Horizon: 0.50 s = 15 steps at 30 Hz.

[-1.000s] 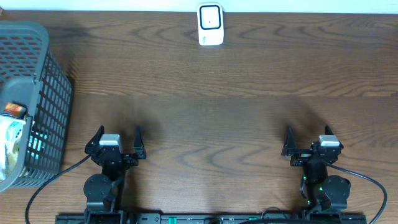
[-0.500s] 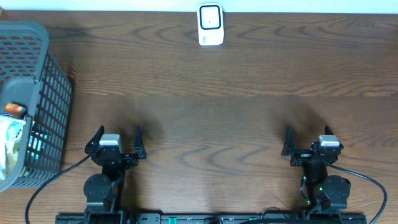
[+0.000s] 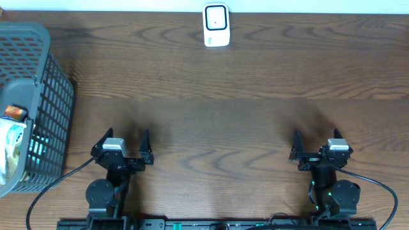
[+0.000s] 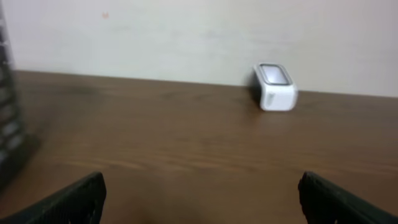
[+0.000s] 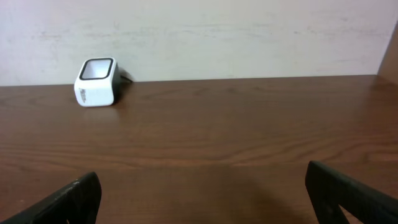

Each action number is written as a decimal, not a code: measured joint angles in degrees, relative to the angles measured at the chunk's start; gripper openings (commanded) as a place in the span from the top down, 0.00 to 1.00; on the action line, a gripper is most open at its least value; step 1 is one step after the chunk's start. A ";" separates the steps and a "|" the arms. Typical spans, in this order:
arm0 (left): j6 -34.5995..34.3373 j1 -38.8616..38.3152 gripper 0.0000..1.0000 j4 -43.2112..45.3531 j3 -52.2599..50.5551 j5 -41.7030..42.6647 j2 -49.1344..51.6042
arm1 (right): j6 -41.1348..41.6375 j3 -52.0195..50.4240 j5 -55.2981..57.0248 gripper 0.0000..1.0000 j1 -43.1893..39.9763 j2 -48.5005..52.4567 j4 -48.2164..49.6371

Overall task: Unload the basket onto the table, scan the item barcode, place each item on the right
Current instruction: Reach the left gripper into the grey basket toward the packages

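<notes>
boxy white scanner (image 3: 216, 25), woodgrain bench (image 3: 243, 96) far edge | grey mesh basket (image 3: 38, 96), left edge | left claw (image 3: 125, 136), right claw (image 3: 316, 137): spread wide, empty

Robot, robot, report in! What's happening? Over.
Left gripper, right gripper open, empty. Packaged item in grey plastic mesh basket, untouched. White box-shaped scanner at far edge. Nothing blocking.

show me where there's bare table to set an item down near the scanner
The widest bare stretch of table runs from the scanner at the far edge to the open left gripper and right gripper at the near edge. Right of the scanner is bare too. Only the left edge is crowded, by the basket holding packets.
</notes>
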 measured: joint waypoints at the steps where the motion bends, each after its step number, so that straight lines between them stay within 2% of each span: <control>1: -0.33 0.00 0.02 1.27 -0.09 1.62 -0.02 | 0.00 0.00 0.00 0.01 0.00 0.00 0.00; 7: -3.63 0.00 0.02 14.32 -0.07 12.98 -0.07 | 0.00 0.00 0.15 0.01 0.00 0.00 -0.04; 11: -7.10 0.00 0.02 14.73 3.13 16.04 0.04 | 0.00 0.00 0.15 0.01 0.00 0.00 -0.02; 15: -8.52 0.00 0.02 13.31 14.12 16.59 2.75 | 0.00 -0.02 0.17 0.01 0.00 -0.02 0.00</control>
